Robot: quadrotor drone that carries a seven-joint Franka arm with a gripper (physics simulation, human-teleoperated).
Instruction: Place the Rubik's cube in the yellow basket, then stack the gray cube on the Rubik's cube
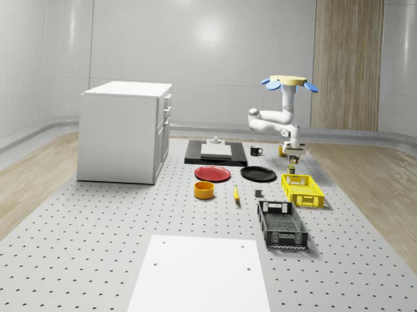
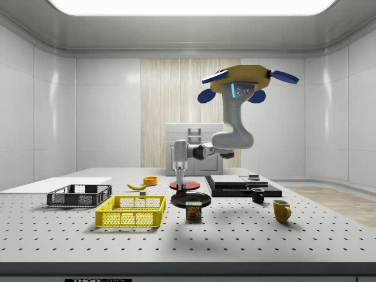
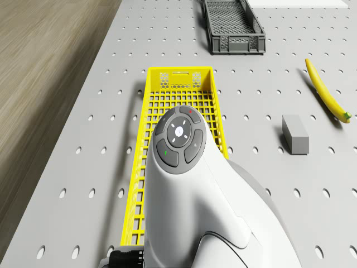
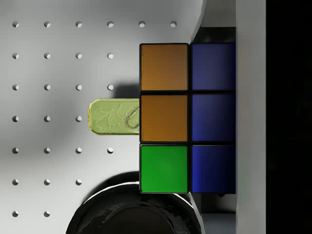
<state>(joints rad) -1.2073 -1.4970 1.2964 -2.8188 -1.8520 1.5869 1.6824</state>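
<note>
The Rubik's cube (image 4: 187, 118) shows orange, green and blue squares close up in the wrist view, clamped between my fingers. My gripper (image 1: 293, 155) is shut on it and hangs above the table, just past the far end of the yellow basket (image 1: 302, 189). In the side view the gripper (image 2: 180, 185) is right of the basket (image 2: 132, 212). The drone (image 1: 291, 82) hovers high above that spot. The gray cube (image 1: 259, 194) lies on the table left of the basket, also seen in the drone view as a gray cube (image 3: 295, 134).
Under the held cube are a tin can (image 4: 112, 117) and a black plate (image 4: 131, 209). A black crate (image 1: 282, 225) stands nearer than the basket. A banana (image 1: 236, 194), orange bowl (image 1: 204, 190), red plate (image 1: 212, 173), two mugs (image 2: 281, 210) and a white cabinet (image 1: 124, 130) share the table.
</note>
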